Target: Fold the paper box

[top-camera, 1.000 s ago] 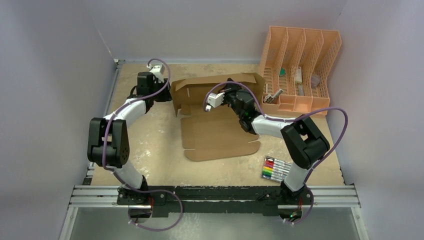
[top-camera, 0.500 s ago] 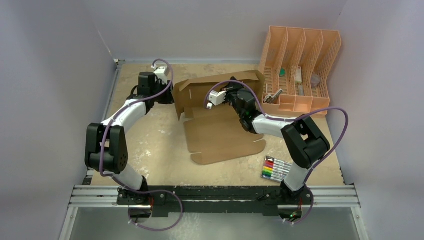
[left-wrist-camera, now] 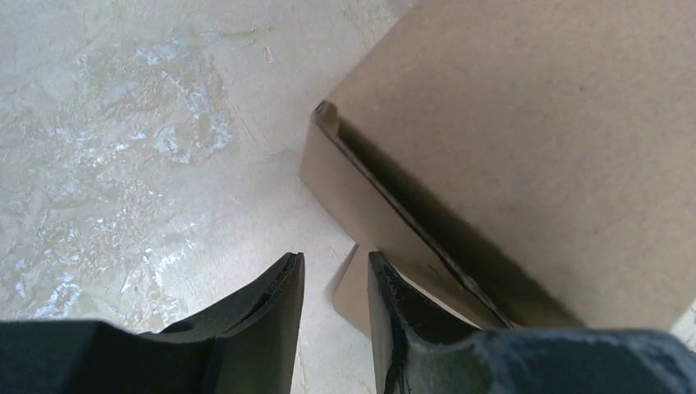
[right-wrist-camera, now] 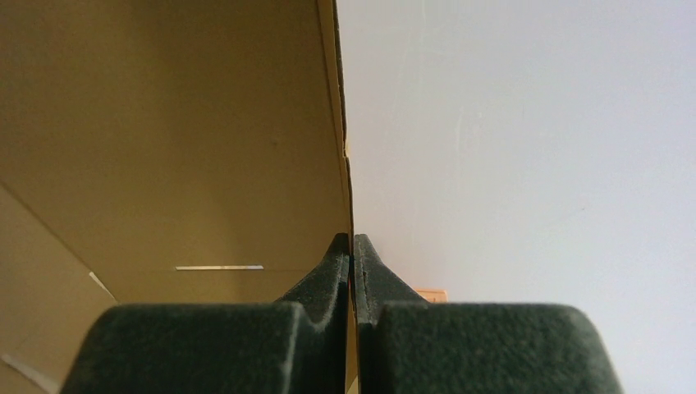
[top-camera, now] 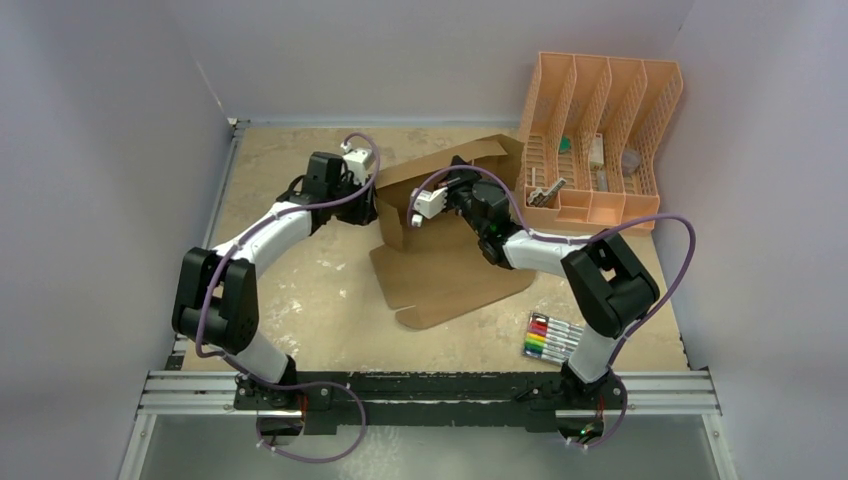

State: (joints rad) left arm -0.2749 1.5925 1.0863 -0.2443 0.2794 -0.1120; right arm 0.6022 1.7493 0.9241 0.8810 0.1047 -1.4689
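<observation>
On the mottled beige surface (top-camera: 290,290), one paper box (top-camera: 450,275) of plain brown cardboard is found near the middle, between the two arms. It is partly folded: one broad panel is laid flat toward the near edge, while the far part is raised into upright walls.

The right gripper (top-camera: 460,180) is seen at the top of the raised part. In the right wrist view the jaws of this gripper (right-wrist-camera: 351,246) are pressed together on the thin edge of an upright cardboard panel (right-wrist-camera: 164,123), so the box is pinched there. One narrow slit (right-wrist-camera: 219,267) is cut in that panel.

The left gripper (top-camera: 373,205) is placed just beside the left wall of the raised part. In the left wrist view the jaws of this gripper (left-wrist-camera: 332,267) are parted by a narrow gap and nothing is held between them. One corner of the box (left-wrist-camera: 492,148) is seen ahead of them, with a lower flap under it.

One peach slotted organizer (top-camera: 600,130) with four compartments is stood at the far right, just beside the box; small items are kept in it, too small to name. One pack of coloured markers (top-camera: 553,337) is laid at the near right, apart from the box.
</observation>
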